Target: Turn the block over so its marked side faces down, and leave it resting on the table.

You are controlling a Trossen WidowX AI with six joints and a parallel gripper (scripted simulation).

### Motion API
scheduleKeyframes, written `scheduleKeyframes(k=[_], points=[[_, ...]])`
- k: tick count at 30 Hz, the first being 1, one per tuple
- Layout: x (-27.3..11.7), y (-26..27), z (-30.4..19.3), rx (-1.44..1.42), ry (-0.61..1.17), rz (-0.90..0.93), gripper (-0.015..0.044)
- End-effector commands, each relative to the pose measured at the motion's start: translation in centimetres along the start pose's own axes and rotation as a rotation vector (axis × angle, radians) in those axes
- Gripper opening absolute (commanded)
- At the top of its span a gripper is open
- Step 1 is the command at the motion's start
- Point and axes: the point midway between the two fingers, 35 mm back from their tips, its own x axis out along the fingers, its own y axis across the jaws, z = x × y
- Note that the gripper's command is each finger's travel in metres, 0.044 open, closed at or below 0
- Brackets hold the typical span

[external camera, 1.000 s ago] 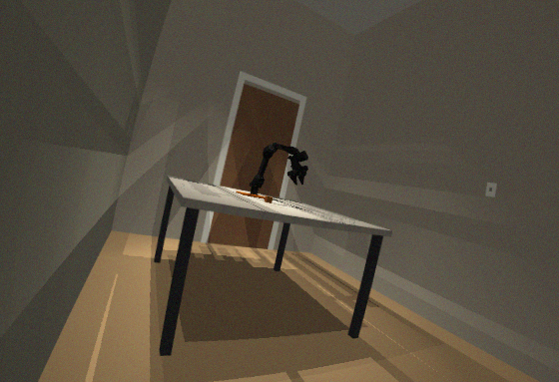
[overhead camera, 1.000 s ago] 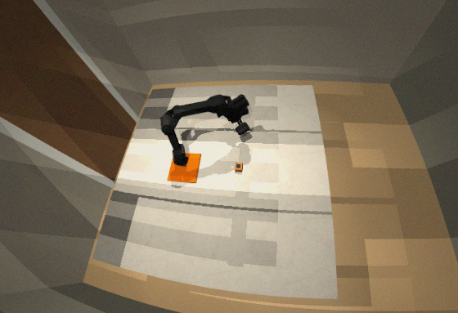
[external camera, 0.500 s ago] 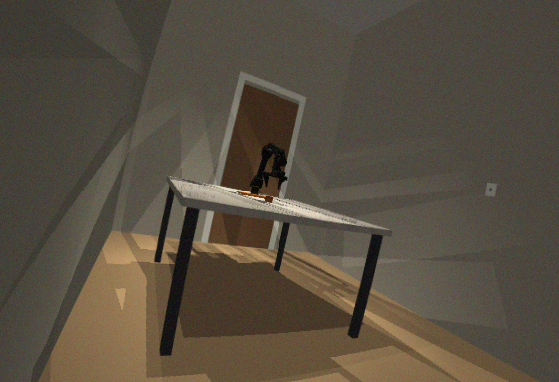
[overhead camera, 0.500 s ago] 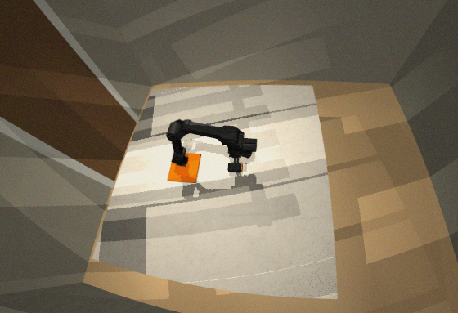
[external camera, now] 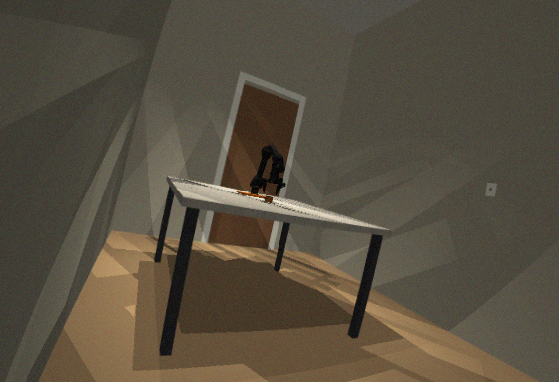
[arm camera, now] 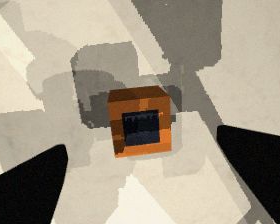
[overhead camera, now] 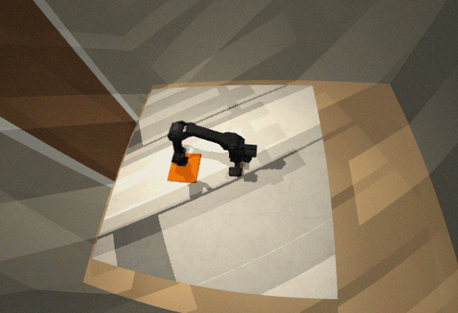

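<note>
The block is a small orange cube resting on the pale table. In the wrist view its dark square marking faces up toward the camera, and a darker orange side shows along its far edge. In the top view the arm hides most of it. My gripper is wide open and empty, pointing down above the block. In the wrist view the block lies between the two black fingers and a little beyond their tips, with space on both sides.
An orange square plate lies on the table under the arm's base, to the left of the block in the top view. The black arm arches from it to above the block. Shadows and light bands cross the tabletop.
</note>
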Motion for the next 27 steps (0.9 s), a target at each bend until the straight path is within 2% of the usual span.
scheduleKeyframes(k=[1, 21, 27], points=[[0.5, -0.1, 0.0, -0.004, -0.001, -0.003, 0.0440], [3.5, -0.1, 0.0, -0.004, -0.001, -0.003, 0.0440], [3.5, -0.1, 0.0, -0.004, -0.001, -0.003, 0.0282]])
